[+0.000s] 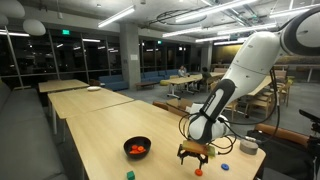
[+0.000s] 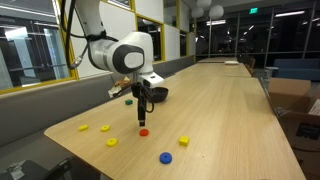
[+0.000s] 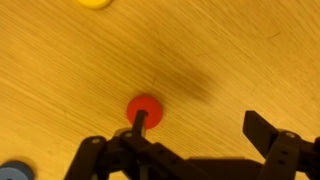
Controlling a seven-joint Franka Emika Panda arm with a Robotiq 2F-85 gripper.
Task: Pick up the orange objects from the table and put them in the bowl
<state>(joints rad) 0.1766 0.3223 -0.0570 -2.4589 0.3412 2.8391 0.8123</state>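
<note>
Item: long table [image 2: 230, 100], pale wood-grain top with a matte finish, standing in a large dim hall with strip lights overhead, dark windows and more tables beyond. On it: black bowl [image 1: 127, 147] with some of the orange objects [image 1: 138, 150] inside. One more orange piece [image 3: 144, 107] lies loose on bare wood, directly under the gripper [image 3: 195, 118], its jaws spread wide and holding nothing (one fingertip overlaps the piece in the wrist view). Scattered nearby: yellow pieces [image 2: 112, 142] and a blue piece [image 2: 165, 157].

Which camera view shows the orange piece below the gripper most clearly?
The wrist view: the orange piece is large and close there. In both exterior views the piece is only a tiny dot on the table.
</note>
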